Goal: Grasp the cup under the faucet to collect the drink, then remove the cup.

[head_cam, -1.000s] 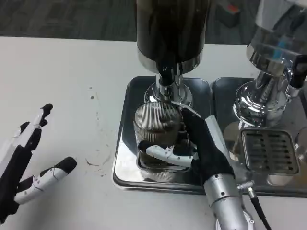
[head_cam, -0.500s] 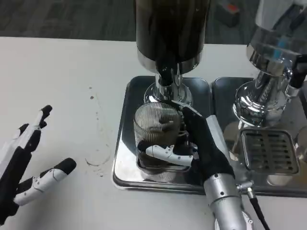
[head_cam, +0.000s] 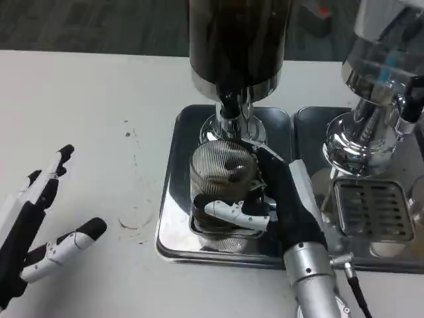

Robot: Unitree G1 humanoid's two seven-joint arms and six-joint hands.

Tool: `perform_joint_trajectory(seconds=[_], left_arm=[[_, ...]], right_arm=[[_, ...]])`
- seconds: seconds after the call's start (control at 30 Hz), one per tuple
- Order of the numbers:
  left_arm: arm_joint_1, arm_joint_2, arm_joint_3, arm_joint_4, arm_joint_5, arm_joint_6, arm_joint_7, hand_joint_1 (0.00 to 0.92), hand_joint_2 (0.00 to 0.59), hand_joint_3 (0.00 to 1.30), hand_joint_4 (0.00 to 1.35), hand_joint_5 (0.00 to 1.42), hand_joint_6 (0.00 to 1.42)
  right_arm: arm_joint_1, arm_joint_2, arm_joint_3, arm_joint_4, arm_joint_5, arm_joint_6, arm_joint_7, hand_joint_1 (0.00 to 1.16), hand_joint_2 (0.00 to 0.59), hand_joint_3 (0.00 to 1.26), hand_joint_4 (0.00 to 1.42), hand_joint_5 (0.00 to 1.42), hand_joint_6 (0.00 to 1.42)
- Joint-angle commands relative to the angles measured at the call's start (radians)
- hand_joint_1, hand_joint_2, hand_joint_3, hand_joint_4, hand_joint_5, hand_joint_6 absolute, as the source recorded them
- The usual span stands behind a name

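Head view: we see the right hand (head_cam: 285, 202) wrapped around a ribbed clear cup (head_cam: 222, 179), its thumb crossing the near side of the glass and its black palm pressed against the cup's right side. We find the cup standing upright on a steel tray (head_cam: 173, 199), directly below the black faucet (head_cam: 228, 106) of a dark dispenser (head_cam: 238, 40) that rises at the far edge of the scene. We can make out some dark liquid inside the cup, though how full it is we cannot tell through the ribbing. Behind the cup, the dispenser's chrome foot sits on the same tray. To the right, we note a second dispenser (head_cam: 381, 66) with a clear tank on a chrome base, and a slotted drip grate (head_cam: 371, 209) near it. At the near left, well apart from the tray, the left hand (head_cam: 36, 225) lies over the white table (head_cam: 86, 106), fingers spread and holding nothing. Faint stains mark the tabletop between that hand and the tray.
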Motion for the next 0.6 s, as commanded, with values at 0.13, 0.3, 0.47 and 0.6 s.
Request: perform_joint_trajectory(seconds=[0.13,0.3,0.47,0.6], left_arm=[[-0.024,0.004,-0.021,0.013,-0.001,0.004,-0.015,0.0,0.117,0.0,0.0,0.08,0.0],[-0.042,0.006,-0.038,0.032,0.006,0.001,-0.019,0.0,0.112,0.0,0.0,0.08,0.0],[-0.057,0.007,-0.049,0.048,0.014,-0.007,-0.02,0.0,0.11,0.0,0.0,0.07,0.0],[-0.067,0.009,-0.06,0.061,0.012,-0.009,-0.02,0.0,0.112,0.0,0.0,0.07,0.0]], right_arm=[[0.024,0.007,0.01,-0.092,-0.053,-0.012,-0.021,1.01,0.194,0.33,0.54,0.67,0.82],[0.041,-0.003,0.008,-0.132,-0.073,0.0,-0.015,1.01,0.194,0.33,0.55,0.68,0.84],[0.059,-0.016,0.016,-0.184,-0.129,0.033,-0.017,1.01,0.196,0.33,0.54,0.68,0.85],[0.079,-0.027,0.021,-0.213,-0.165,0.071,-0.005,1.01,0.21,0.33,0.53,0.68,0.86]])
